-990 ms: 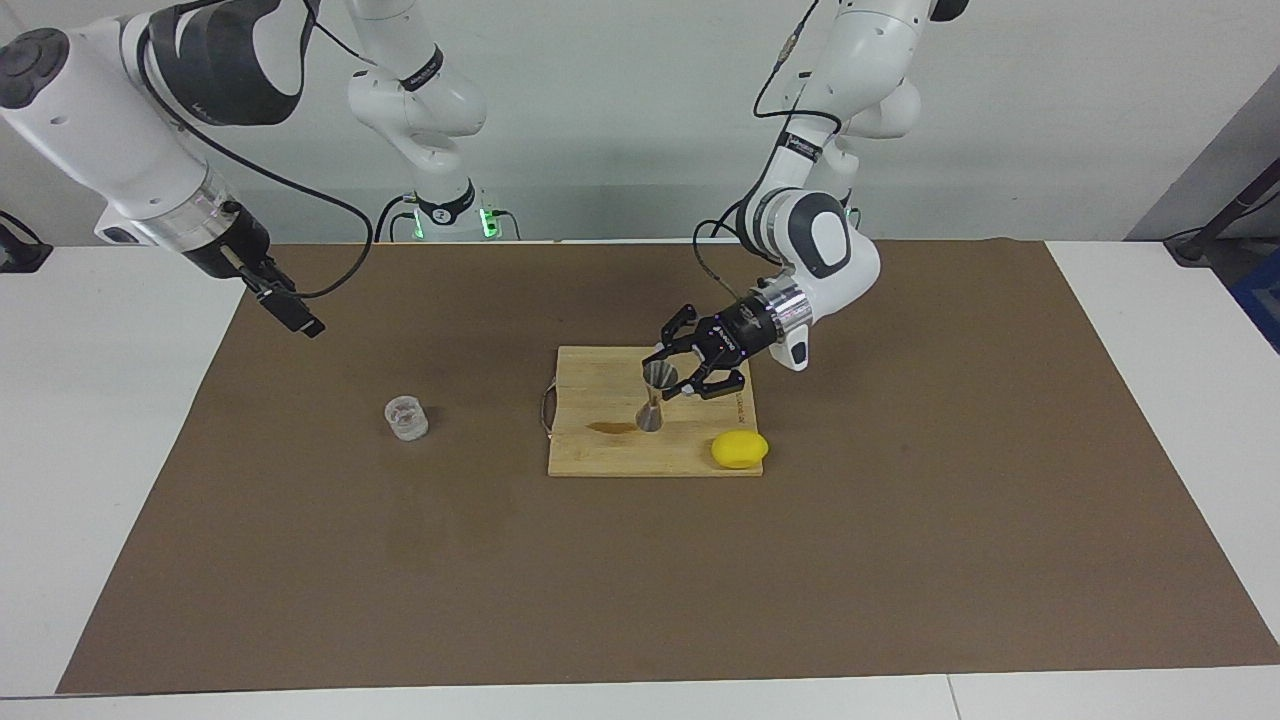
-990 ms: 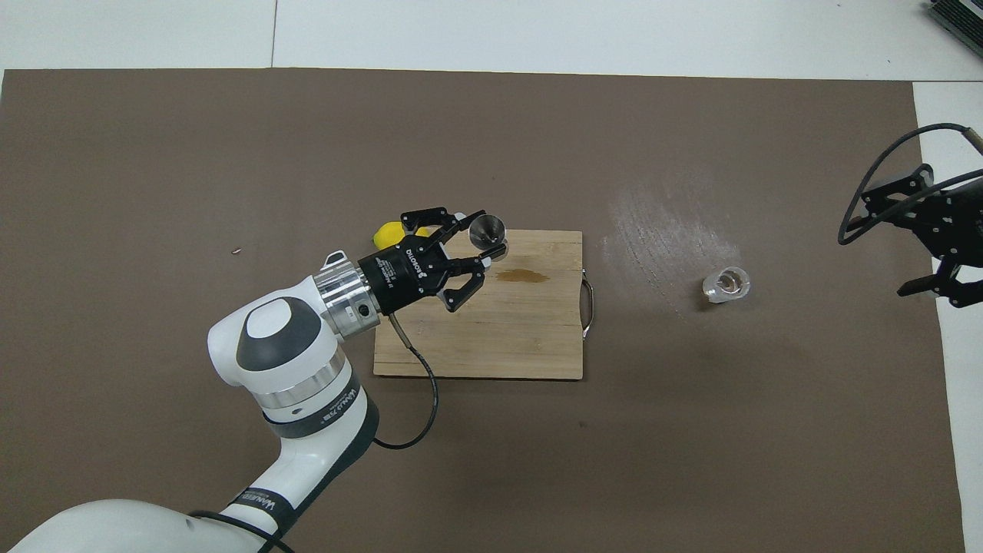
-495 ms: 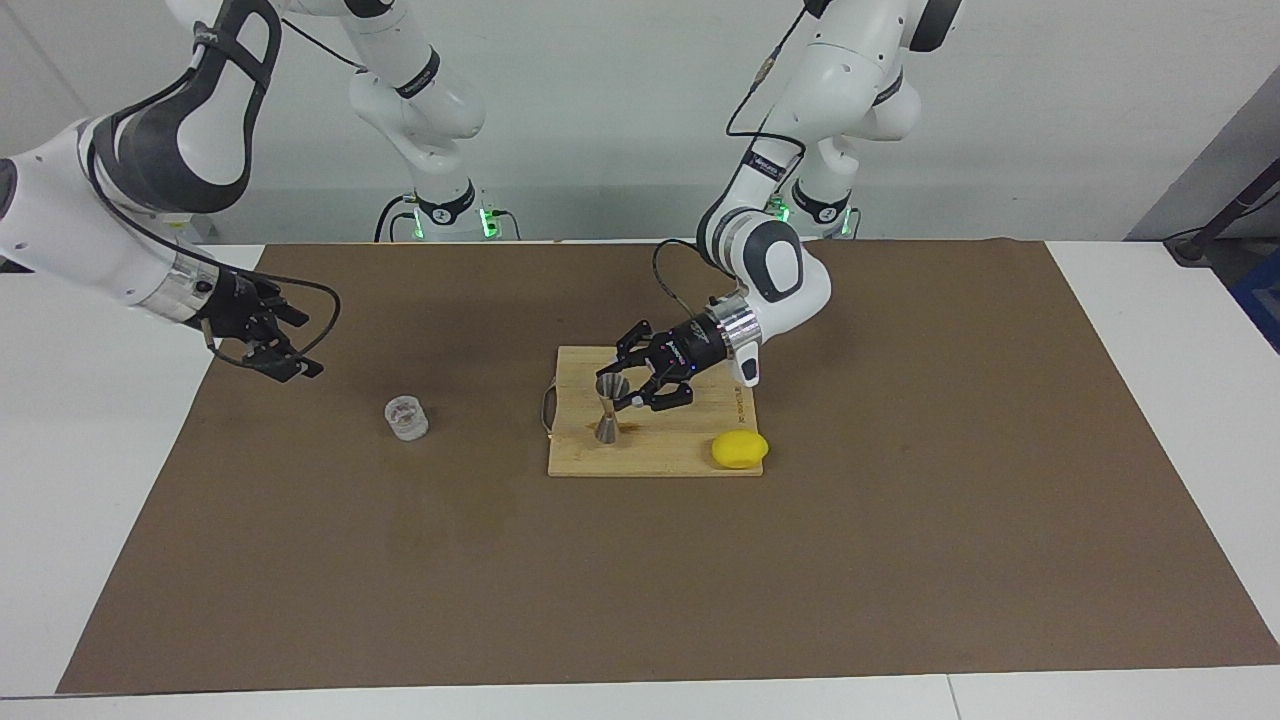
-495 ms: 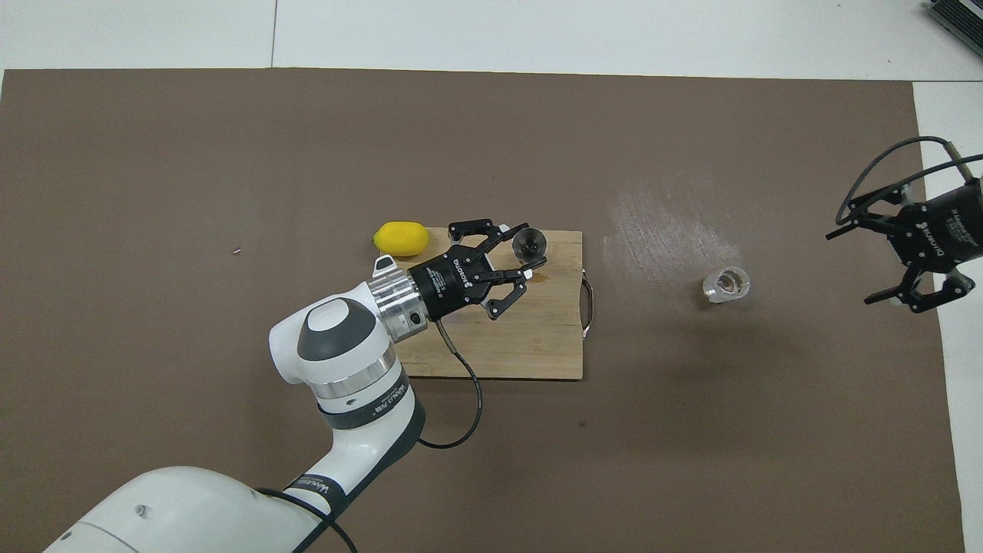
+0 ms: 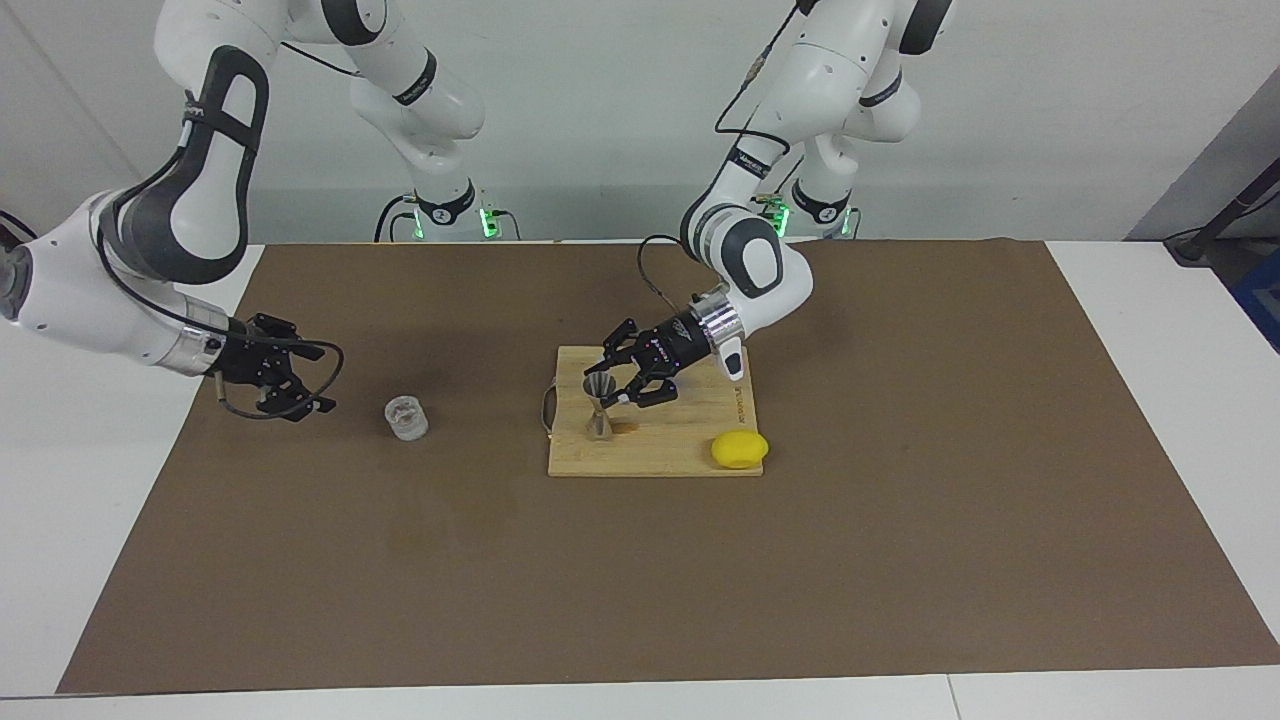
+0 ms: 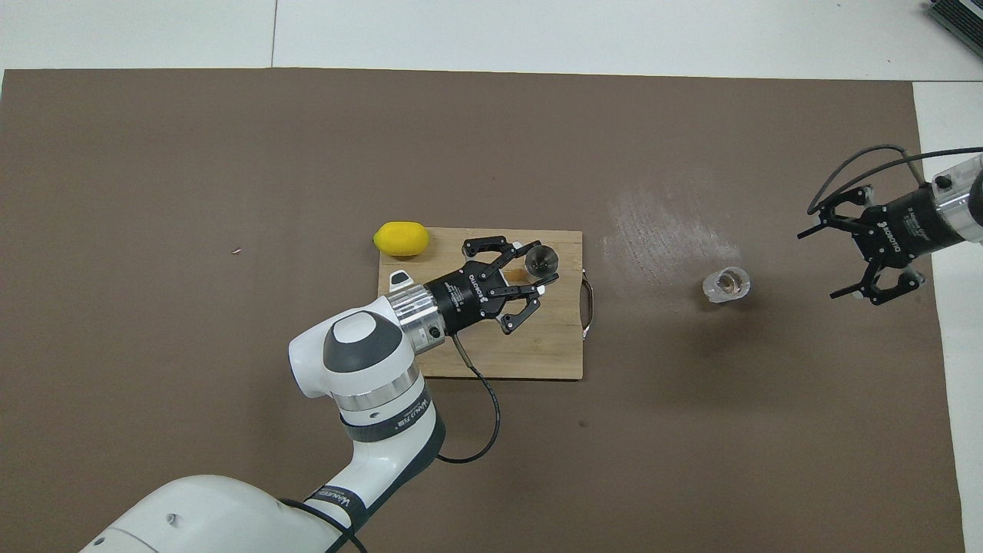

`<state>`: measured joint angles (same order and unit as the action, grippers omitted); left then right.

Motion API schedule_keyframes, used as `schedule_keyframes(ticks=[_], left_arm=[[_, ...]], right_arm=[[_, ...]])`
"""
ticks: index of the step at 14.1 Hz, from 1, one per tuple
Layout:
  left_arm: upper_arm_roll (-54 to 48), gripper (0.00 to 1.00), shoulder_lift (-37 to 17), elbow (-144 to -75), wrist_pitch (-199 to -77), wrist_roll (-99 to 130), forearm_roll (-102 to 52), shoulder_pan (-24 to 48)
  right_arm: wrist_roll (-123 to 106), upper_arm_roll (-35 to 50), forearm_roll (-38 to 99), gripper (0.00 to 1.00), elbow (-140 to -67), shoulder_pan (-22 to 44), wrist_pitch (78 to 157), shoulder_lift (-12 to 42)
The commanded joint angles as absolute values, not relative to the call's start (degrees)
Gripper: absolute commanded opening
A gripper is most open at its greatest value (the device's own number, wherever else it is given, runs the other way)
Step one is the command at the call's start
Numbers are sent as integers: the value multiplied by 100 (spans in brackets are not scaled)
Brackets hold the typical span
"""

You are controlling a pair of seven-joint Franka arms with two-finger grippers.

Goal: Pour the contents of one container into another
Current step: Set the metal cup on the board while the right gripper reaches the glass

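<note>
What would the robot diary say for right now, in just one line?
left end effector: shut on jigger, upright on cutting board | right end effector: open, beside glass cup | pour: not yet done

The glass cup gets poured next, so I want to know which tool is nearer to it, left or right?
Right. The right tool is open beside the glass cup, toward the right arm's end of the table. The left tool is over the cutting board, shut on the jigger.

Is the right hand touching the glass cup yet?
Apart. In the facing view, bare brown mat shows between the open right hand and the glass cup.
</note>
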<state>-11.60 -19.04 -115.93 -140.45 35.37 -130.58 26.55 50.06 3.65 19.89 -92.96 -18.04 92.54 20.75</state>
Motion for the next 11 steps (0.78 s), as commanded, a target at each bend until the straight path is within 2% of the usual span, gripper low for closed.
schedule_keyframes(ticks=[1,3,7,9,10,11], left_arm=[[-1055,0,-1925,-11584,-14150,3437,-13210,2769],[-1046,0,-1925,-11584,-14211,3437,-13210,2769],[-1046,0,-1951,-11584,-14335,3419,-13201,2812],[-1037,0,-1960,-11584,-14335,3419,-13184,2813],[-1037,3,-1960,-11584,-14335,3410,-13184,2813],[-1037,91,-1960,-11584,-14335,3419,-13184,2813]], right_arm=[[4888,404,2162,98,-9115,-1898,9343,2626],[4817,404,2223,98,-8842,-1890,9404,3039],[4799,431,2575,98,-8921,-1846,9553,3313],[4651,439,2654,97,-9375,-1811,9815,3253],[4597,439,2811,97,-9622,-1802,10044,3182],[4588,448,2873,97,-9702,-1793,10124,3147]])
